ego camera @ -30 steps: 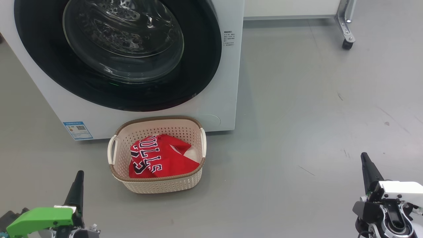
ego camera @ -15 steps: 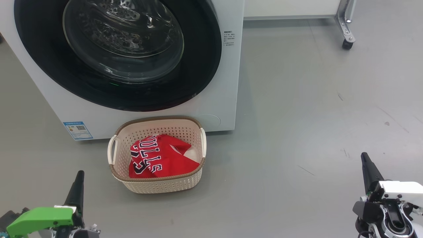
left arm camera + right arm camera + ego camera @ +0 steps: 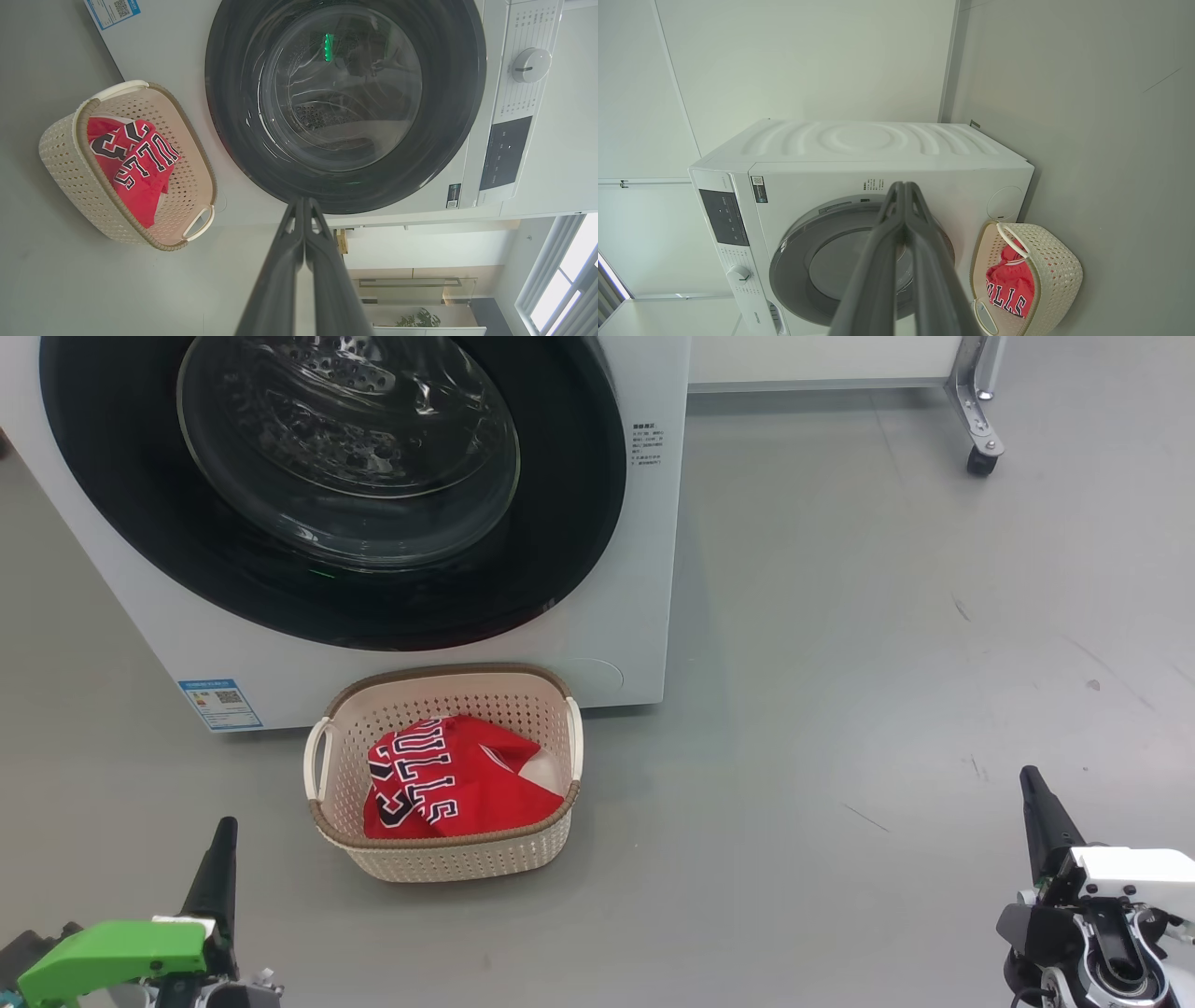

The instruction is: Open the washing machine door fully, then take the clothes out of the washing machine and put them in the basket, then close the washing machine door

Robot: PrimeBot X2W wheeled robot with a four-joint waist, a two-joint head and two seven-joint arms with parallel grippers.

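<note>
Grey floor: washing machine, basket touching it.

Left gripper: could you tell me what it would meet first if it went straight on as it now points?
Probably the washing machine door, near its black rim; depth is unclear.

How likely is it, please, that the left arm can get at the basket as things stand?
Probably yes: only bare floor lies between the shut left tool and the basket; it would need to open first.
</note>
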